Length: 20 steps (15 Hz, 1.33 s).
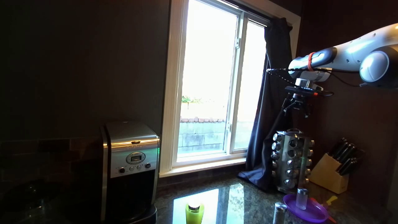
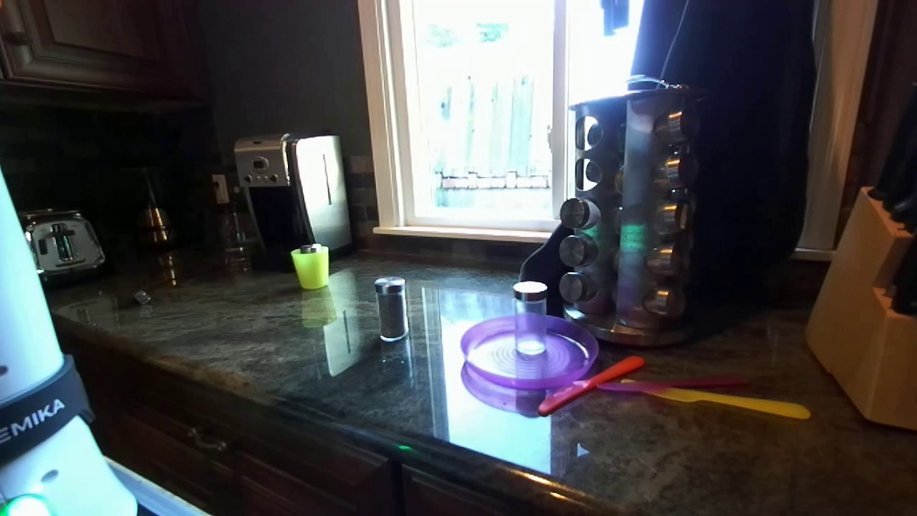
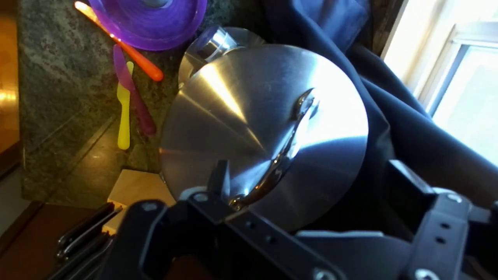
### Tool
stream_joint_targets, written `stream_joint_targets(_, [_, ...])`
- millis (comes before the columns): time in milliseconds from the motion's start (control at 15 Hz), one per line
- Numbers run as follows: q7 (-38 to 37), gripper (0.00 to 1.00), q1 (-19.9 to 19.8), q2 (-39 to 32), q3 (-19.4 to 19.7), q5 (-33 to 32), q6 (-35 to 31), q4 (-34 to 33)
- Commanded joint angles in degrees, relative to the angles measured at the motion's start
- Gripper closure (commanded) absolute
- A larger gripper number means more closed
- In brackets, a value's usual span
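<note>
Dark walls surround a bright window [image 1: 208, 87] and a glossy stone tabletop [image 1: 252, 203]. In an exterior view, the spice rack [image 1: 283, 161] stands near the tabletop's back corner, in front of the curtain [image 1: 262, 137] and beside the knife block [image 1: 329, 174]. Above it, well apart, hangs the claw [image 1: 296, 112], its fingers spread and nothing between them. As far as I can judge, no hold has been taken of the rack. A capped jar [image 1: 301, 200] stands upright on the purple plate [image 1: 316, 214]; how much is left to do, I can't tell from where I stand. The white arm [image 1: 348, 54] reaches across high up, sloping to a wrist that aims the claw downward.

In an exterior view, the plate lies between the rack and the tabletop's front edge. Farther along that edge's length a dark-filled jar [image 2: 392, 312] stands upright, and past it the green cup [image 2: 309, 269], near the coffee maker [image 2: 315, 190]. An orange knife [image 2: 593, 387] lies just beside the plate, with a yellow knife [image 2: 745, 403] and a pink knife [image 2: 709, 383] crossing nearby.

In the wrist view, the claw's fingers [image 3: 220, 181] stand wide apart over the rack's steel top [image 3: 225, 112], the curved handle [image 3: 288, 151] ungripped below.
</note>
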<state>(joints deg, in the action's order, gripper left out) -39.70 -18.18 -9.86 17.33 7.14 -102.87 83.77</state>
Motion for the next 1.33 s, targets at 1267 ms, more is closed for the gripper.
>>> stream_joint_targets(1267, [48.0,0.0,-1.5,-6.1,-1.9,-7.1,-2.2,-4.0])
